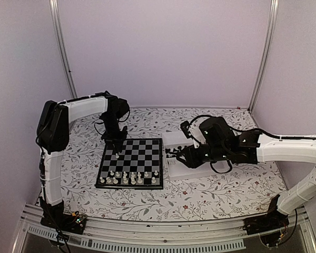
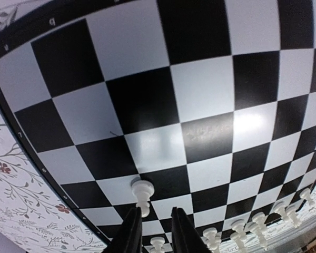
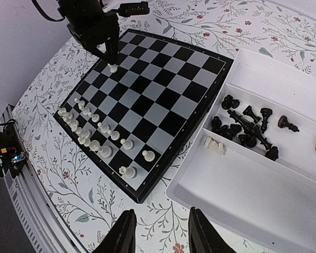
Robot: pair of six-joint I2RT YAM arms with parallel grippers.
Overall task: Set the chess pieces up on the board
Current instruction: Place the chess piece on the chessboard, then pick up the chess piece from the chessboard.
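L end effector [image 2: 154, 212] pointing down, barely parted — R end effector [image 3: 161, 213] wider, empty, arm stretched to L

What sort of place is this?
Probably a lab robot cell: plain walls on aluminium frame posts, two arms bolted to a metal rail, and a chessboard staged on a floral-covered table.

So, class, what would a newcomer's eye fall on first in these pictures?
The black-and-pale chessboard stands out mid-table, white pieces crowded along its near edge. One white pawn stands alone near its far-left corner, just beneath the left gripper. Black pieces lie jumbled in the white tray beside the board's right edge.
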